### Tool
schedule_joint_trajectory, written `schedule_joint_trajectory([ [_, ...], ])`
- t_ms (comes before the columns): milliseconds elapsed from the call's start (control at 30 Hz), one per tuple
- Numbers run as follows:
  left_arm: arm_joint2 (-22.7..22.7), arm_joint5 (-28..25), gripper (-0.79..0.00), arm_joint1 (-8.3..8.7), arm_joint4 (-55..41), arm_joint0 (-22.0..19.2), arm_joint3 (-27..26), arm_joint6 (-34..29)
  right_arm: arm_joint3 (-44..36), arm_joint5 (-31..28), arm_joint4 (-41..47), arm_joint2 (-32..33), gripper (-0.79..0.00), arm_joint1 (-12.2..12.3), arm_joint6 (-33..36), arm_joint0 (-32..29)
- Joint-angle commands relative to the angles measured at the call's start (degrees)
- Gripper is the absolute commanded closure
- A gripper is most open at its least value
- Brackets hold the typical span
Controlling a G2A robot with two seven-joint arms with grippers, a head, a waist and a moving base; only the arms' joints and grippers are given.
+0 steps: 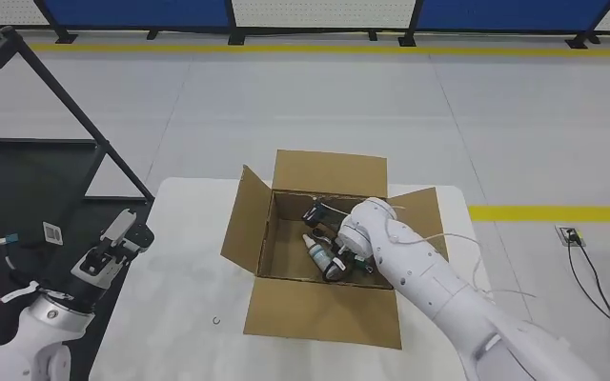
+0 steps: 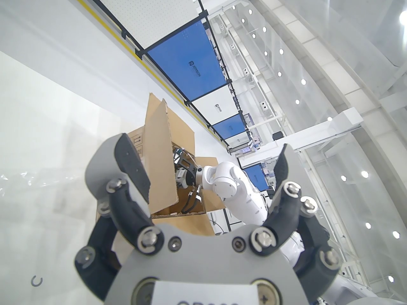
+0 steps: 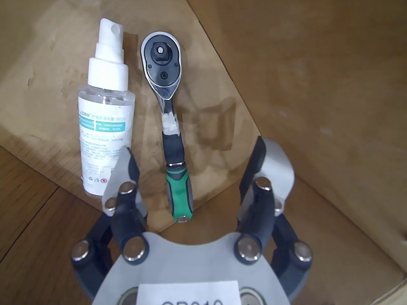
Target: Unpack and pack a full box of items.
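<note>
While its jaws stand spread wide and grip nothing, the right gripper (image 3: 193,149) hangs inside the cardboard box (image 3: 318,64), arm bent down over the rim. It is just above the green handle of a ratchet wrench (image 3: 162,74), which lies beside a spray bottle (image 3: 105,122) on the box floor. The left gripper (image 2: 206,150), jaws likewise spread and empty, sits well apart from the box at the left edge of the white table (image 1: 181,314).
</note>
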Motion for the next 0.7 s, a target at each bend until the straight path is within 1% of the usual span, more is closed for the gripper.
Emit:
schedule_joint_trajectory([
  [0,0.00,0.00,-0.785,0.00,0.00,0.00,0.00,0.00,1.15,-0.65,0.17,-0.02,-0.342,-0.52,-0.26,0.18],
  [67,0.00,0.00,-0.785,0.00,0.00,0.00,0.00,0.00,2.08,-1.06,0.08,-0.13,-0.326,-1.04,-0.41,0.32],
  [467,0.00,0.00,-0.785,0.00,0.00,0.00,0.00,0.00,7.62,-2.52,-0.11,-0.35,-0.336,-3.81,-1.88,0.28],
  [667,0.00,0.00,-0.785,0.00,0.00,0.00,0.00,0.00,10.10,-2.70,-0.02,-0.14,-0.323,-5.11,-3.69,0.34],
])
